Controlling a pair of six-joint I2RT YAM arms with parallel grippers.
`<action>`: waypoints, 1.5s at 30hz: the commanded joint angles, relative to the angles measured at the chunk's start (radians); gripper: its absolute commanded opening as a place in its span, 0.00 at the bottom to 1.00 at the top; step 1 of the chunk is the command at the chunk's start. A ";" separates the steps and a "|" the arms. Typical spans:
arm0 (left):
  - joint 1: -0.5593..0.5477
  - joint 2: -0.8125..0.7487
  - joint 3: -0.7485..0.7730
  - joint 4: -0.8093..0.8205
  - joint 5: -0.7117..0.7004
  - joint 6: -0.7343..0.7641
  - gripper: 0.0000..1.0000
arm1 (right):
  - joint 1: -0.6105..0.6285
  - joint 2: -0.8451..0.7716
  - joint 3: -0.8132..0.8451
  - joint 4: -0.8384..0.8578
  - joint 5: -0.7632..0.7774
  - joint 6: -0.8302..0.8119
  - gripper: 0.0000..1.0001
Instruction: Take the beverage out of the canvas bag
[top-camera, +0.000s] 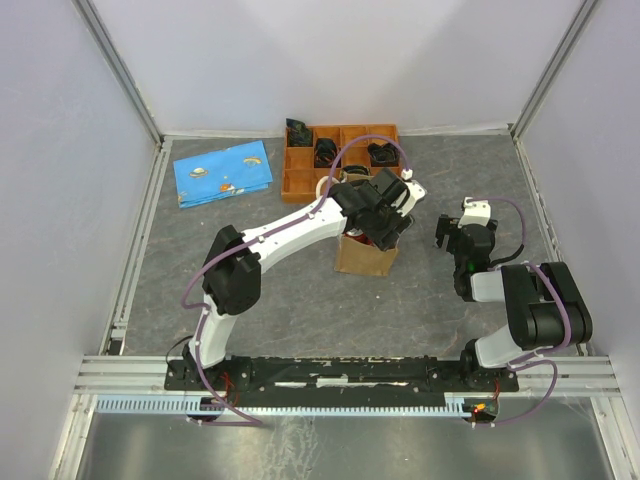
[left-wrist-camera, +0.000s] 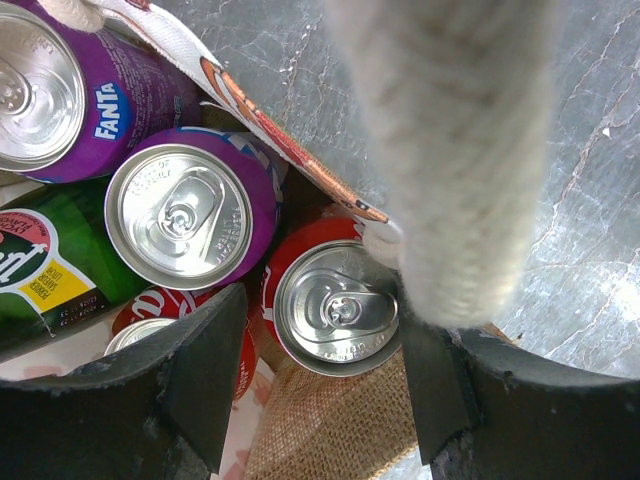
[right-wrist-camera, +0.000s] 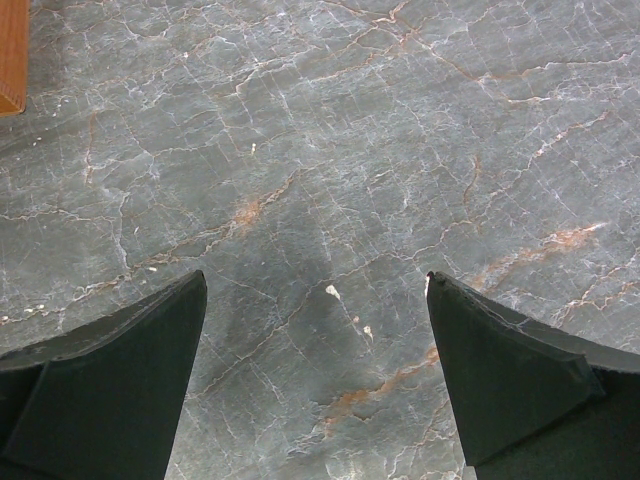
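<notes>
The bag (top-camera: 358, 258) stands upright on the grey worktop (top-camera: 277, 291), near the middle and just in front of the orange tray (top-camera: 300, 185). The left arm reaches over it, with the left pincer (top-camera: 385, 230) down at its open mouth.

The left wrist view looks straight down into the bag (left-wrist-camera: 330, 430), which is packed with drinks standing on end. A red can (left-wrist-camera: 335, 305) sits in the corner next to the burlap wall, its silver top and pull tab facing up. Beside it is a purple can (left-wrist-camera: 185, 215), and beyond that a purple Fanta can (left-wrist-camera: 60, 90). A second red can (left-wrist-camera: 150, 325) is half hidden under a finger, and a green drink (left-wrist-camera: 40, 270) lies against the left edge. A cream handle (left-wrist-camera: 450, 150) hangs blurred across the view, close to the lens.

The left pincer (left-wrist-camera: 322, 310) is parted, one finger on each side of the first red can. A narrow gap shows on the left side, and the right finger is at the can's rim. It has not closed on the can.

The right pincer (top-camera: 447, 232) is over bare worktop to the right of the bag. In its own view the right pincer (right-wrist-camera: 315, 290) is spread wide with nothing between the fingers.

Several tray compartments hold small dark things that are too small to identify. A blue cloth (top-camera: 222, 172) lies flat to the left of the tray.
</notes>
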 joint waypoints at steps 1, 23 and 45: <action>-0.018 0.045 -0.033 -0.106 -0.019 0.002 0.70 | -0.004 -0.012 0.030 0.027 -0.010 0.003 0.99; -0.019 -0.062 -0.010 -0.100 0.090 0.004 0.81 | -0.004 -0.011 0.030 0.027 -0.011 0.004 0.99; 0.023 -0.213 -0.096 0.081 -0.067 -0.070 0.85 | -0.003 -0.013 0.030 0.029 -0.010 0.003 0.99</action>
